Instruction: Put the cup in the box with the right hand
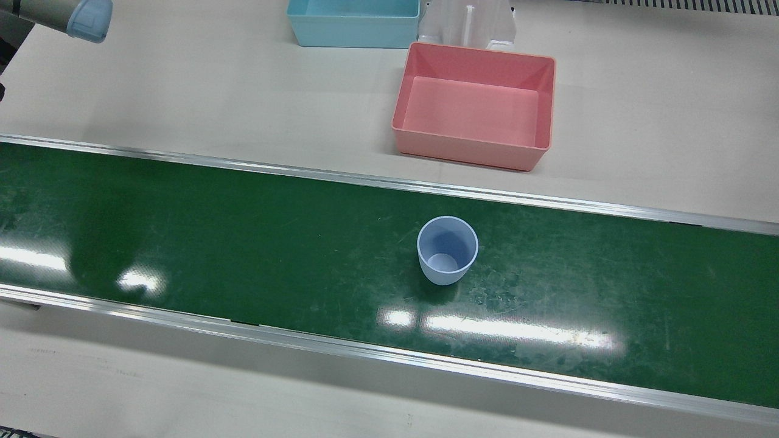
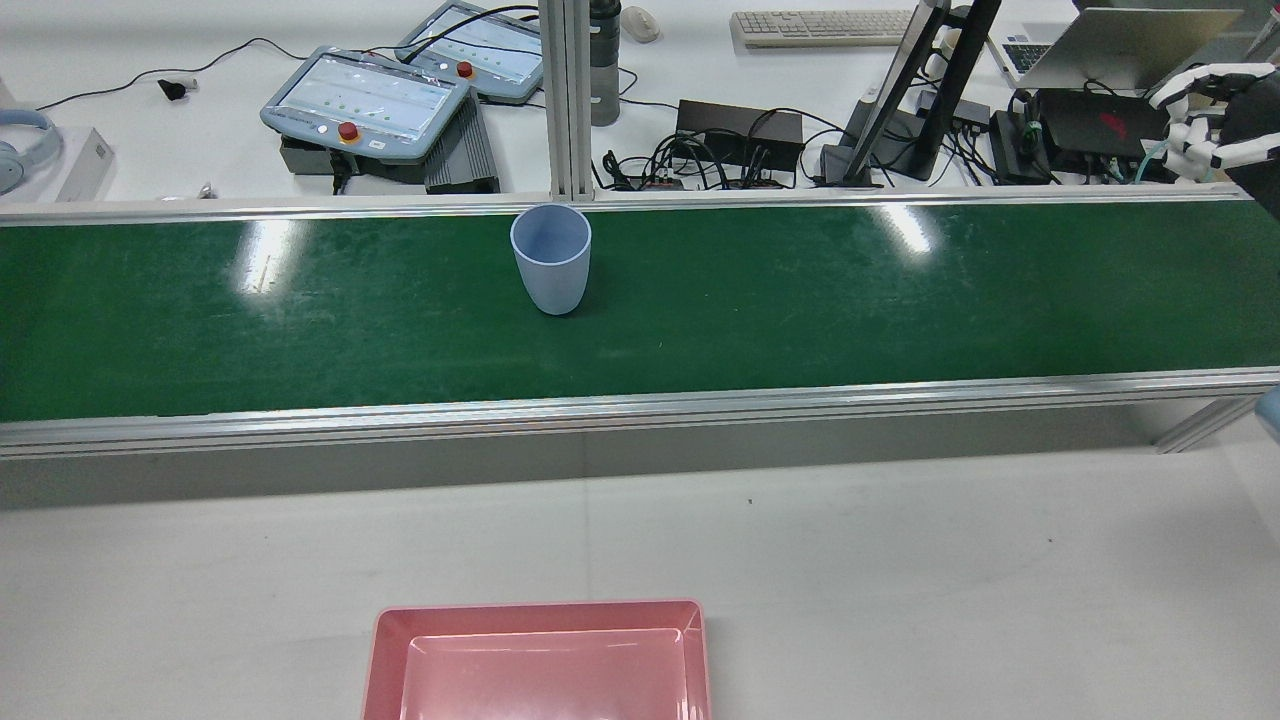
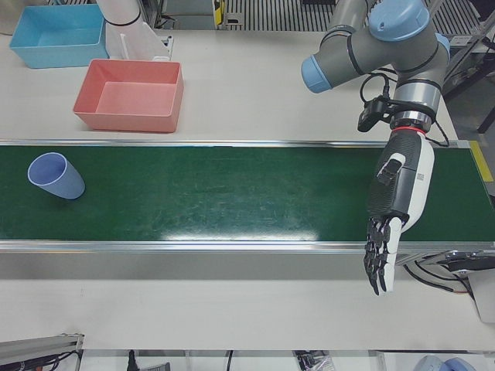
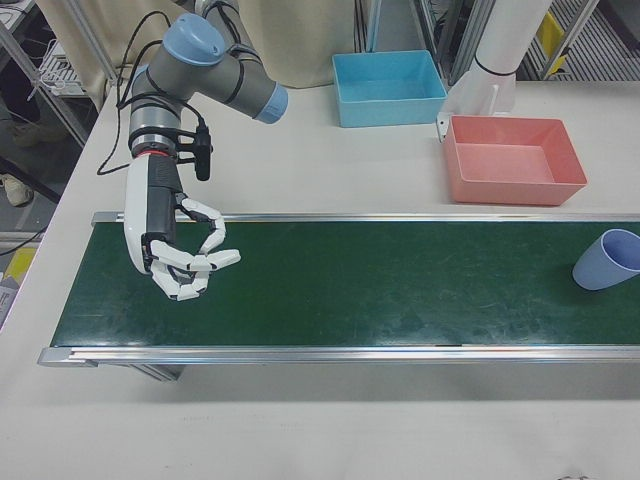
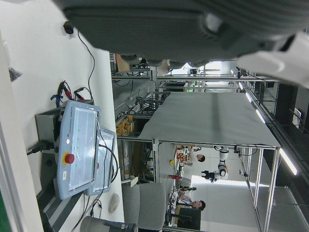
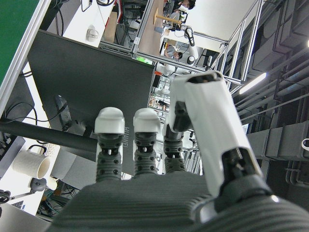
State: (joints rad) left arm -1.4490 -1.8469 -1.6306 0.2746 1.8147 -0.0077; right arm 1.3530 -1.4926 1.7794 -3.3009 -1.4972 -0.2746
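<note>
The tabletop point(image 1: 639, 109) carries a long green conveyor belt point(image 1: 243, 243) across its middle, and everything I need sits along it. On the robot's side of the belt stands the pink box point(image 1: 475, 112), open and empty, with a blue box point(image 1: 353, 24) just behind it.

The cup point(image 1: 447, 249) stands upright on the belt, mouth up, roughly in front of the pink box and well apart from both my hands.

My right hand point(image 4: 180, 255) hangs over the far end of the belt, its fingers point(image 4: 205, 262) loosely curled around nothing. My left hand point(image 3: 390, 216) hangs at the opposite end, fingers point(image 3: 379, 259) straight, apart and empty.

The step in hand, as I judge it, is the reach. I should travel along the belt towards the cup, spread my fingers wider before arriving, and come in from the side at mid-height so I wrap the wall instead of knocking the rim. It looks light and could tip or skid.
</note>
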